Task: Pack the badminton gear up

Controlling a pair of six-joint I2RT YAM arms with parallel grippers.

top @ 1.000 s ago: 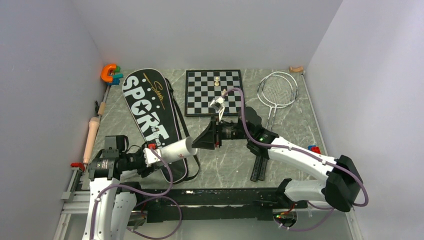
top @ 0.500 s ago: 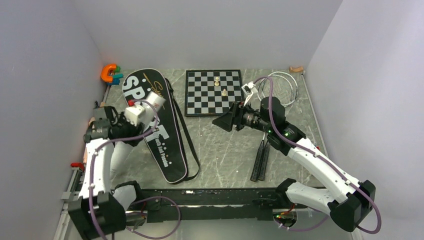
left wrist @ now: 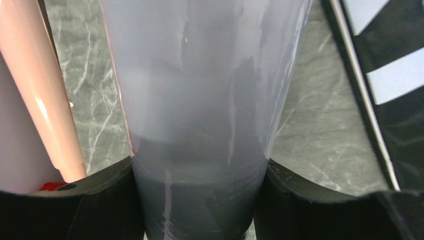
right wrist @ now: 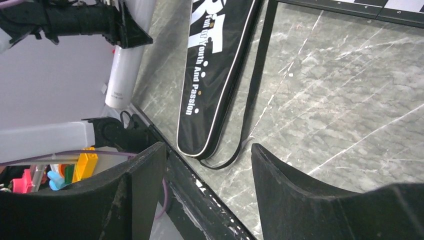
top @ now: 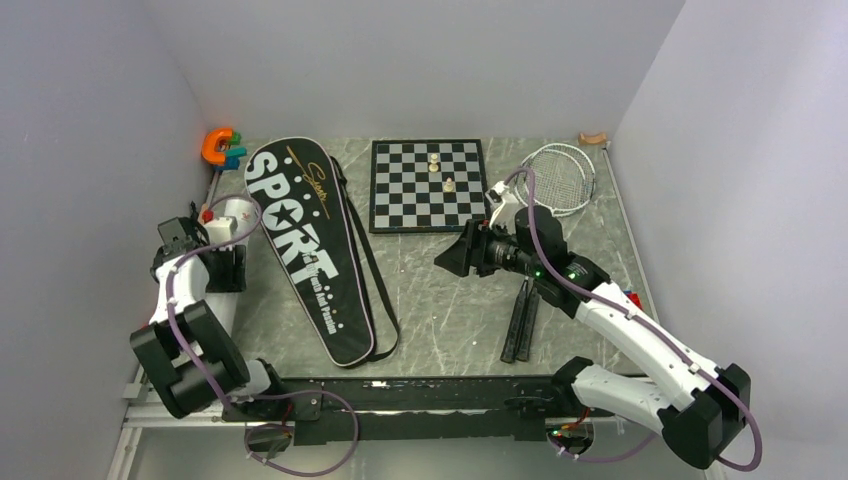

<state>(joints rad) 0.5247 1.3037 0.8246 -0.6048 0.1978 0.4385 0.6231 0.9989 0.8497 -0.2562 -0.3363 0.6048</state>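
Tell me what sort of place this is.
Probably a robot test cell: white panels wall in a marble-look table, two arms bolted at its edge, with mismatched props like a chessboard and racket bag.

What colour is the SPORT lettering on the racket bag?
White, on the black racket bag; clearest in the top external view.

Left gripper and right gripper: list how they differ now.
The left gripper is around the white tube; the right gripper is open and empty. The left gripper sits left of the SPORT bag; the right gripper hangs near the chessboard. Both have black fingers.
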